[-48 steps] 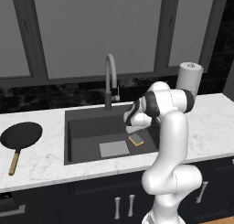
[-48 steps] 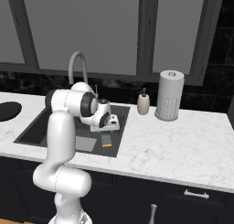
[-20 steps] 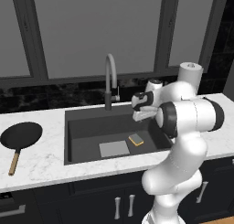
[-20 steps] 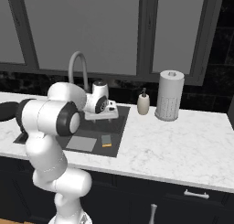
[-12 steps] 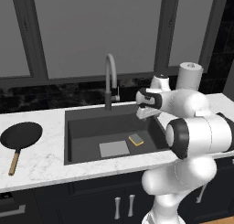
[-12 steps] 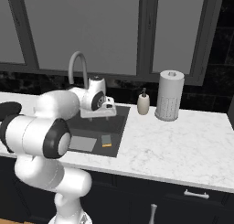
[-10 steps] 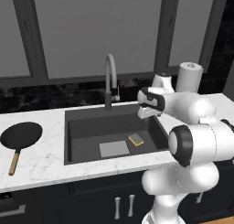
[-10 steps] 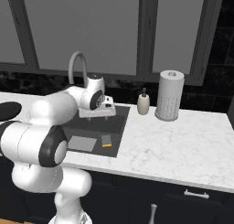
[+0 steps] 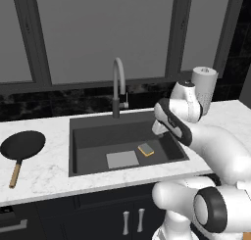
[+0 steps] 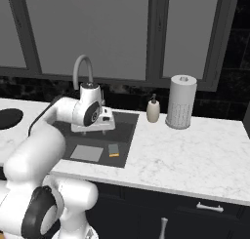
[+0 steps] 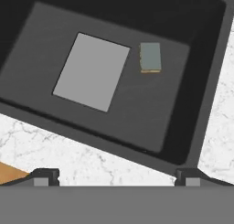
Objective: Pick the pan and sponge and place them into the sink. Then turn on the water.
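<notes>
The sponge [image 9: 145, 149] lies flat on the sink [image 9: 88, 136] floor, just beside the pale drain plate [image 9: 122, 159]. The pan [image 9: 22, 145] sits on the worktop [image 9: 44, 170] left of the sink, well apart from it, handle toward the front edge. The gripper [image 11: 117, 175] hangs above the basin, jaws wide and holding nothing. The faucet [image 9: 117, 87] stands behind the sink; its lever is too small to read.

The sink [image 9: 78, 136] looked matt dark, the counter [image 9: 44, 173] polished white marble, the pan [image 9: 22, 145] matt black, wooden-handled.
</notes>
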